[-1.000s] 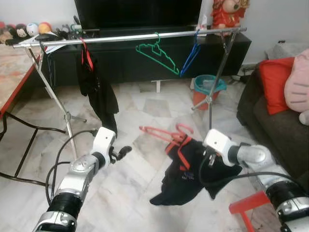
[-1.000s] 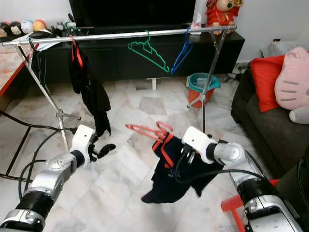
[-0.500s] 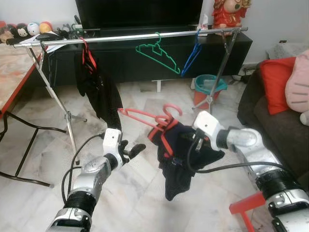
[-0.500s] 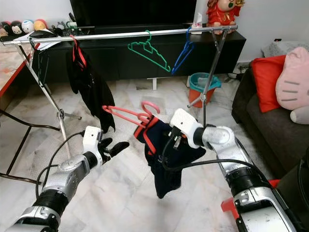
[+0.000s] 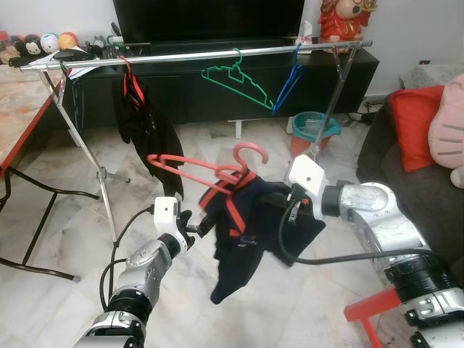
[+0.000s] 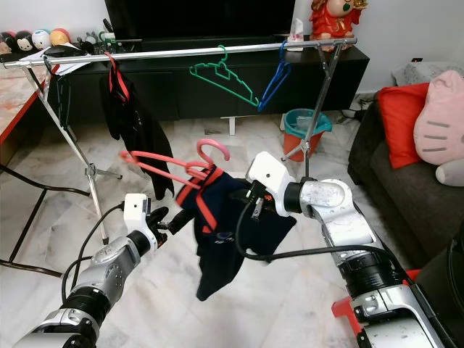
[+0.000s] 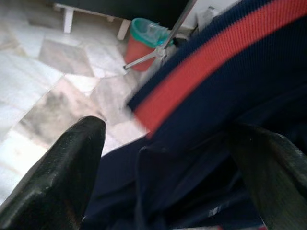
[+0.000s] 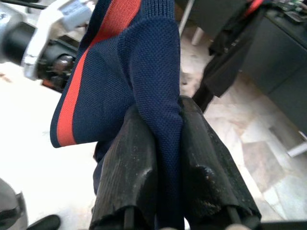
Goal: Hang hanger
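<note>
Garment (image 5: 243,232) now higher above marble floor (image 5: 65,239)

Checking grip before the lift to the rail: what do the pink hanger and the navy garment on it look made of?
The pink hanger looks like smooth moulded plastic: thin, uniform colour, slight sheen. The navy garment appears to be a knitted fabric with a fine matte weave and an orange-red stripe; it drapes limp and folds between the fingers of the right gripper. The left gripper sits open beside it.
</note>
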Tool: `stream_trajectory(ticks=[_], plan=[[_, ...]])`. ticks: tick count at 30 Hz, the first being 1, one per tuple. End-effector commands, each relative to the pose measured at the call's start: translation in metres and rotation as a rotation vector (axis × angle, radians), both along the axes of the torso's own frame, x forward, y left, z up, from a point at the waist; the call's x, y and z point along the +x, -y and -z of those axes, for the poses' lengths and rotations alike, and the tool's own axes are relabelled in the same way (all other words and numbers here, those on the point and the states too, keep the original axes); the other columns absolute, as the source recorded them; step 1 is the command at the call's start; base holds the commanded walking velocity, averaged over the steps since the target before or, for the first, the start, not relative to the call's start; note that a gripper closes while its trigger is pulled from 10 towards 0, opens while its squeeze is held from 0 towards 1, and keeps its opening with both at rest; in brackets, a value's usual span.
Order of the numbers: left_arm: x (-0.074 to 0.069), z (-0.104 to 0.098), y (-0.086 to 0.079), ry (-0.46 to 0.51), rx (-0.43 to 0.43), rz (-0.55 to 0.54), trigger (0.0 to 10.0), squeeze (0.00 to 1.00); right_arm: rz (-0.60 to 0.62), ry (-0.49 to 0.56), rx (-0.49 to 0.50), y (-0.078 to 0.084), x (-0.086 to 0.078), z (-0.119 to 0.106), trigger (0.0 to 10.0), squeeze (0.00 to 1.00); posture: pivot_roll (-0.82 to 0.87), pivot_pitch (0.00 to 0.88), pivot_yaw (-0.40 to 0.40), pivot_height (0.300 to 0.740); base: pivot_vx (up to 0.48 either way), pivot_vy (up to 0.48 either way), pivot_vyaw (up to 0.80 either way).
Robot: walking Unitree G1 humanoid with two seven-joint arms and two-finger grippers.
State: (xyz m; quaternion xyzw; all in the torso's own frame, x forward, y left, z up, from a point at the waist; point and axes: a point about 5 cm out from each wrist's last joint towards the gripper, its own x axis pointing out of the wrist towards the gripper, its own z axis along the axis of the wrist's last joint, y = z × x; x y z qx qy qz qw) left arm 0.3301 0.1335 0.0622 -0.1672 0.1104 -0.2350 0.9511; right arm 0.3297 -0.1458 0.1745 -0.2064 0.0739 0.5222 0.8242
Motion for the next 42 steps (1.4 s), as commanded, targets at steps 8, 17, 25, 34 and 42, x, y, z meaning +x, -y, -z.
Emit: stream_trajectory(ticks=[8,17,25,34,42], plan=[[0.001,-0.004,0.004,0.066,0.031,0.067,10.0,0.00,-0.046,-0.015,0.010,0.003,-0.008,-0.004,0.0,0.00,-0.02,0.000,0.033,0.740,0.000,0.000,0.00],[-0.003,-0.003,0.006,0.074,-0.014,0.132,10.0,0.00,-0.054,-0.047,0.031,0.004,-0.012,0.002,0.0,0.00,-0.02,0.000,0.033,0.740,0.000,0.000,0.00],[-0.005,-0.001,0.009,0.075,0.000,0.178,0.0,0.00,-0.047,-0.052,0.029,0.006,-0.011,0.003,0.0,0.00,-0.02,0.000,0.031,0.740,0.000,0.000,0.00],[-0.007,-0.001,0.009,0.083,0.000,0.204,0.0,0.00,-0.020,-0.061,0.037,0.007,-0.008,0.007,0.0,0.00,-0.02,0.000,0.030,0.740,0.000,0.000,0.00],[-0.010,-0.002,0.011,0.087,-0.001,0.268,0.0,0.00,0.001,-0.069,0.040,0.009,-0.007,0.009,0.0,0.00,-0.01,0.000,0.033,0.740,0.000,0.000,0.00]])
